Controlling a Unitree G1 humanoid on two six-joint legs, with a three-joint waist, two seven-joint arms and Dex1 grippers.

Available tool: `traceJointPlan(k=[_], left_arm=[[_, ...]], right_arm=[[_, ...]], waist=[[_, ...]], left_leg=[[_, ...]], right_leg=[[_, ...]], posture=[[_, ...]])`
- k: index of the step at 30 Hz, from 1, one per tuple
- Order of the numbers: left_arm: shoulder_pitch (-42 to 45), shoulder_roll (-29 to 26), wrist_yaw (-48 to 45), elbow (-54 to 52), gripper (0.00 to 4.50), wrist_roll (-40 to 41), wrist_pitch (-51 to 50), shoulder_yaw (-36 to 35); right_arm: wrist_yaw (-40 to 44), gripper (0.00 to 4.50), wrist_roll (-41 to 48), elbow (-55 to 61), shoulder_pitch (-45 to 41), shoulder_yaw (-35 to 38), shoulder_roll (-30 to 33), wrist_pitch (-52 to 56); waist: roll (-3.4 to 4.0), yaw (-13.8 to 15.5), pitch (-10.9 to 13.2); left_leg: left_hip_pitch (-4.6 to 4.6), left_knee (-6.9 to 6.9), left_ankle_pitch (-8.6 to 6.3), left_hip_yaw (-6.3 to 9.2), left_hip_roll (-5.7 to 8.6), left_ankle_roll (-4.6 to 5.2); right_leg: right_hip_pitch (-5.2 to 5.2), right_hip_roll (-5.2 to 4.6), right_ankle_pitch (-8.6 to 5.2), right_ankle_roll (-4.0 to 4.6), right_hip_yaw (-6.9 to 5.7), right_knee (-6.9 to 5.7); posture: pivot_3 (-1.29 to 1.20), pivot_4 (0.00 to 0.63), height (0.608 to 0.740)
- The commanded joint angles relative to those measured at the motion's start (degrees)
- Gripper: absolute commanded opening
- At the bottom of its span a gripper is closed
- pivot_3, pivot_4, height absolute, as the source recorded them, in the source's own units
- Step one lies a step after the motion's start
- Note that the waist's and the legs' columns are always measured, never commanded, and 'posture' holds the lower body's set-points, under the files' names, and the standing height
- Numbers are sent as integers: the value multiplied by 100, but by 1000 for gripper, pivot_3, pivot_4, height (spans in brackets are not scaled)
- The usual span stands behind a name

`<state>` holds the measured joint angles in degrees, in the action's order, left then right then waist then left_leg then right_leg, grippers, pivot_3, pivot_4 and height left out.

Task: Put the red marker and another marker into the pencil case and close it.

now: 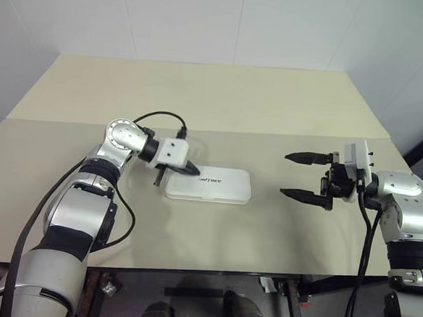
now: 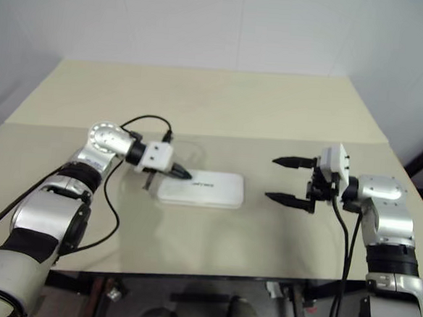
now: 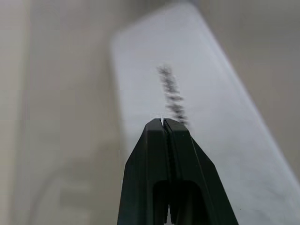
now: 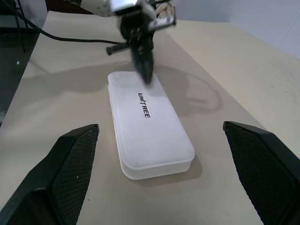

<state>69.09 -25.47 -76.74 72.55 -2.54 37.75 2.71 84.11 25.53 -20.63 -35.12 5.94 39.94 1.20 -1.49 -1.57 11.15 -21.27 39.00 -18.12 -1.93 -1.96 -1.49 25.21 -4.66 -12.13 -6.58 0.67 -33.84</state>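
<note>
Pencil case [image 1: 210, 184] is seen from the head cameras lying flat on the beige table [image 1: 223, 101], lid down and shut, with its small dark logo facing up. The left claw [image 1: 193, 170] is held over the case's left end, its two black fingers pressed together with nothing between them; the tip appears to sit on or just above the lid, a pose that would suit pressing the lid down, though contact cannot be confirmed. The right claw [image 1: 297, 176] is kept well apart from the case on the right, its fingers spread wide and empty, pointed toward the case. Neither marker is seen on the table, so both are judged to be inside the closed case.

In the left wrist view, the closed fingers [image 3: 161, 154] are seen with only a hairline seam between them, aimed along the white lid [image 3: 211, 117] close to the blurred logo.

In the right wrist view, the case [image 4: 147, 126] is seen lengthwise between the two widely parted fingers [image 4: 70, 159], lid seated evenly on the base all around. The left claw [image 4: 144, 65] is seen at the case's far end, tip down beside the logo. The task is judged to be at or near its end.
</note>
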Motion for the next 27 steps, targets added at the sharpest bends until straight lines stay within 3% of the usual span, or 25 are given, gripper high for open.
traceJointPlan(k=[1, 2, 4, 13, 16, 21, 27], left_arm=[[-136, -70, -349, -326, 41, 837, -395, -660], [-224, -103, -536, -435, 41, 1056, -565, -827], [-416, -166, -740, -680, 629, 1383, -798, -1076], [-1767, -478, -1365, -2630, 3546, 2585, -2128, -1534], [-2532, -810, -1327, -3466, 4476, 2848, -2508, -1587], [-3006, -1111, -1212, -4005, 4476, 2909, -2723, -1492], [-2841, -1092, -1089, -3813, 4476, 2875, -2377, -1528]], right_arm=[[-23, 4500, -1, -38, -171, 67, -5, -139], [-28, 4500, -17, -77, -204, 62, -17, -154], [-34, 4500, -50, -161, -277, 47, -38, -179], [36, 4500, -245, -794, -796, -40, -119, -442], [102, 4500, -347, -1077, -1041, -102, -176, -560], [242, 4500, -525, -1613, -1410, -191, -296, -834], [232, 4500, -673, -2133, -1757, -236, -410, -1158]], waist=[[0, -1, 0], [0, -2, 0], [0, -2, 0], [2, 6, 1], [3, -25, 2], [3, -2, 2], [4, 1, 2]], left_leg=[[-1, 0, -1, -2, 0, 1], [-2, -1, -2, -3, 0, 3], [-2, -2, -5, -8, -2, 8], [-3, 0, -6, -11, -6, 8], [1, -2, -6, -14, -6, 8], [2, -2, -6, -16, -13, 7], [1, -1, -5, -15, -11, 5]], right_leg=[[0, 0, 0, 0, 0, 3], [0, 0, 0, -1, 0, 5], [1, -1, -1, -1, -1, 10], [5, -1, -1, 0, 2, 5], [5, -1, -1, 0, 6, 6], [10, 2, -4, 6, 2, -1], [6, 1, -3, 7, 3, 1]], posture=[[0, 150, 740], [0, 150, 740], [0, 150, 740], [0, 150, 740], [0, 150, 740], [0, 150, 740], [0, 150, 740]])
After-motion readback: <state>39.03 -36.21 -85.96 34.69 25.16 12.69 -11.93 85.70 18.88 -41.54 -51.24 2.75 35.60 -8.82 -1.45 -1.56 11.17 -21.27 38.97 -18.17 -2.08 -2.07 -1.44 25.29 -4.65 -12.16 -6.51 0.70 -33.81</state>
